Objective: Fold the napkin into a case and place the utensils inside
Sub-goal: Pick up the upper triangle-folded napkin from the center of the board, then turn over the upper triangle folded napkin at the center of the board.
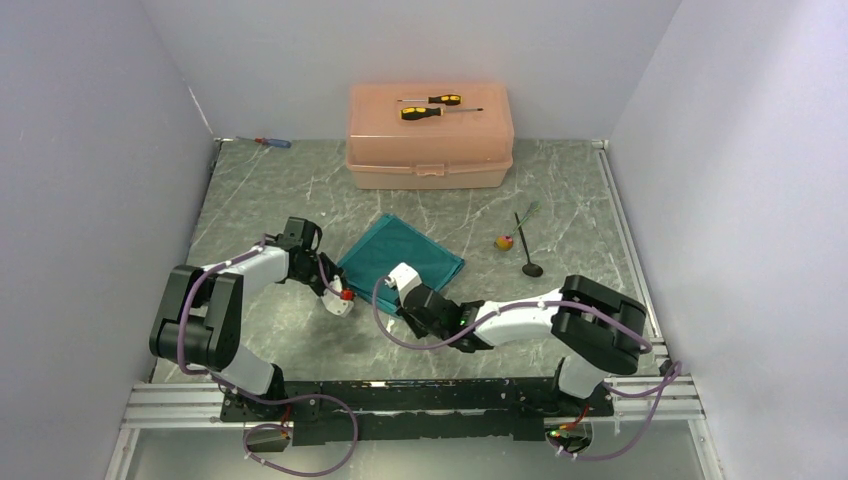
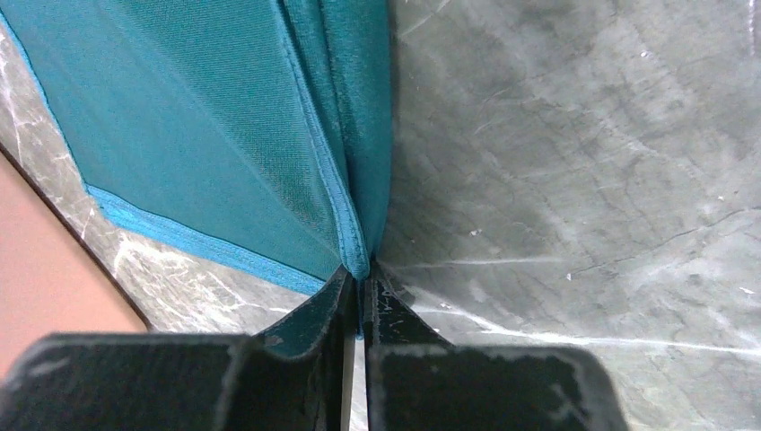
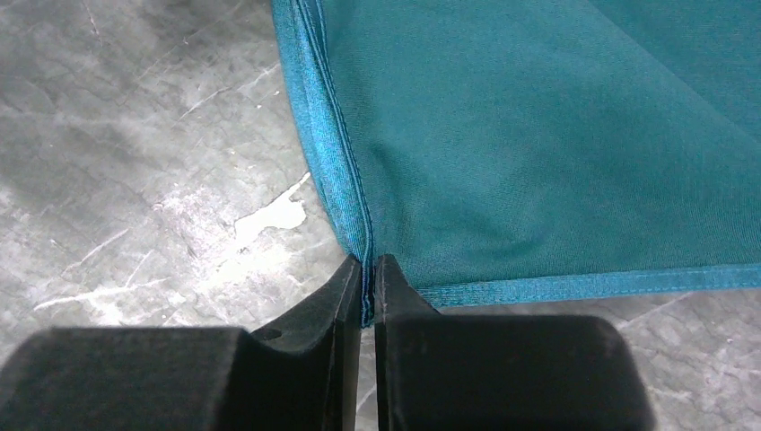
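Only top cam shows us spoon [image 1: 526, 250] & flower [image 1: 529, 209], 3 o'clock of napkin [image 1: 400, 258]; wrist cams show left gripper [image 2: 361, 287], right gripper [image 3: 368, 269] each clamped on its hem, cloth fanning toward 12 o'clock.

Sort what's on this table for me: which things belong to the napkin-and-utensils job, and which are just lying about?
Job in hand:
- napkin, pinched by the left gripper and the right gripper
- spoon

Lying about:
- peach box
- two screwdrivers on its lid
- small screwdriver, far left
- small flower near the spoon
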`<state>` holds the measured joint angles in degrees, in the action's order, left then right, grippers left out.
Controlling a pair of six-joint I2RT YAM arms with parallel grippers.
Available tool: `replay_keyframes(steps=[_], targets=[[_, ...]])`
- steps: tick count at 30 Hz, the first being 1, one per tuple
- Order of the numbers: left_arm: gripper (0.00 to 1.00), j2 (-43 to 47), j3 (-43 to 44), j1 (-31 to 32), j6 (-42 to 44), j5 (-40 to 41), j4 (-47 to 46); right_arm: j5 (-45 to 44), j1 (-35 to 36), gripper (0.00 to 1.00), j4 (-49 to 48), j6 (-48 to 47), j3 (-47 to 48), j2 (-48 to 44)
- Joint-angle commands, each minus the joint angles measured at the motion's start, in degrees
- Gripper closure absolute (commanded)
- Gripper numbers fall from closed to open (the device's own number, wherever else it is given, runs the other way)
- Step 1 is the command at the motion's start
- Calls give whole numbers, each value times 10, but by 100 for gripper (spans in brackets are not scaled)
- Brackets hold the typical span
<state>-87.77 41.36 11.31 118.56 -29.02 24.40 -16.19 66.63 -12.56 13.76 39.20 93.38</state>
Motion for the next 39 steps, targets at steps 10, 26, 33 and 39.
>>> replay_keyframes(steps=[10, 26, 33, 39], targets=[[97, -10, 78, 12, -109, -7, 175, -14, -8, 100, -18, -2, -16, -76], [97, 116, 120, 27, -207, -20, 370, 45, 1, 100, 137, 41, 10, -166], [97, 200, 155, 48, -299, -46, 522, 62, 77, 100, 239, 104, 20, -254], [97, 285, 221, 78, -389, -108, 618, 88, 140, 100, 346, 167, 73, -293]])
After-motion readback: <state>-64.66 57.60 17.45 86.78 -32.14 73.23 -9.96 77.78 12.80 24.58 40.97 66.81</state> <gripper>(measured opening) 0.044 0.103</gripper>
